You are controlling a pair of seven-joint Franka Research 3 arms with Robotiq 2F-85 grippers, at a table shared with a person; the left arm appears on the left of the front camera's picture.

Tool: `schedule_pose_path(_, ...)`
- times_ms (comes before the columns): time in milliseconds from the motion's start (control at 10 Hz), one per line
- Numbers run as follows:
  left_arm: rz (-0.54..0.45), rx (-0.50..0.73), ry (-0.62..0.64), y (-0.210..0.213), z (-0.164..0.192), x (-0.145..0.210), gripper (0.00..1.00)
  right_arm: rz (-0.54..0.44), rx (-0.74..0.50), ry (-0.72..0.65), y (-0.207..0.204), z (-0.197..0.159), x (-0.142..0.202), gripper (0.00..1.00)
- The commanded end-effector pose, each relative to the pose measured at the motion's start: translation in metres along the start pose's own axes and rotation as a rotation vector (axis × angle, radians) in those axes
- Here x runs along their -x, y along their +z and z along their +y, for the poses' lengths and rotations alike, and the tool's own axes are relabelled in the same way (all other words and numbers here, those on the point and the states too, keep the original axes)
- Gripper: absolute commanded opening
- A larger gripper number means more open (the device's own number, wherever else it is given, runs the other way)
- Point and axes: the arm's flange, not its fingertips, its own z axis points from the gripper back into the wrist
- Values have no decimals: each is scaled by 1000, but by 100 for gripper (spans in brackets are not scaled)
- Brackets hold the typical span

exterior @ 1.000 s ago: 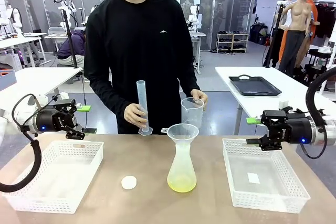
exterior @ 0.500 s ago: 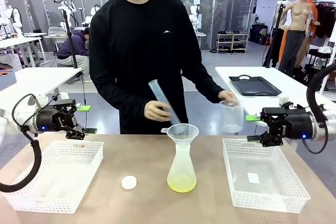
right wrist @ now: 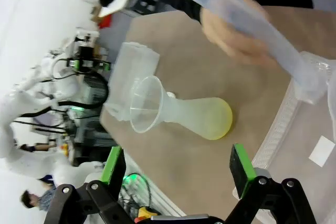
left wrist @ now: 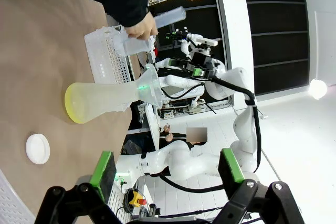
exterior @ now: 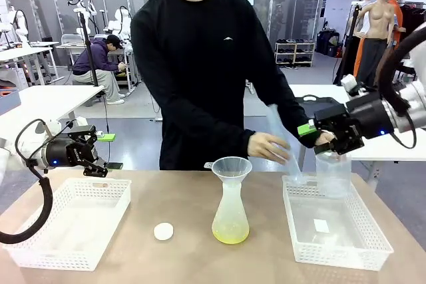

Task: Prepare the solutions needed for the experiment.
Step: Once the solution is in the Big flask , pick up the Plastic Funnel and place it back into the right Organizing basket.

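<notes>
I read both claws as wide apart and holding nothing. The left gripper hangs above the far edge of the left basket. Through its own camera, the space between the left gripper's green pads is bare. The right gripper is raised over the far rim of the right basket, just beside the person's hands. Its wrist camera shows the right gripper with its pads spread and touching nothing.

From the front I see the table and the person at its far side. One hand tilts a graduated cylinder down toward the right basket. A beaker is upright over that basket's far corner. I cannot tell whether the claw touches it.

The right wrist camera gives me the cylinder close up and blurred, passing above the basket rim. The left wrist camera shows the white disc lying apart from the flask.

My count is two baskets, one flask, one cylinder, one beaker, one funnel and one disc.

The solutions sit as a shallow yellow-green pool in the bottom of the flask. The flask stands at mid-table between the baskets, with the funnel in its neck.
</notes>
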Motion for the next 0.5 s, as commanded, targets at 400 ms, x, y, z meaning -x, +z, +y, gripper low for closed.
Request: schedule_pose_path(400,-1,-3,3,-1,-2,-1,100,88,269,-43,-21,60,-3,100)
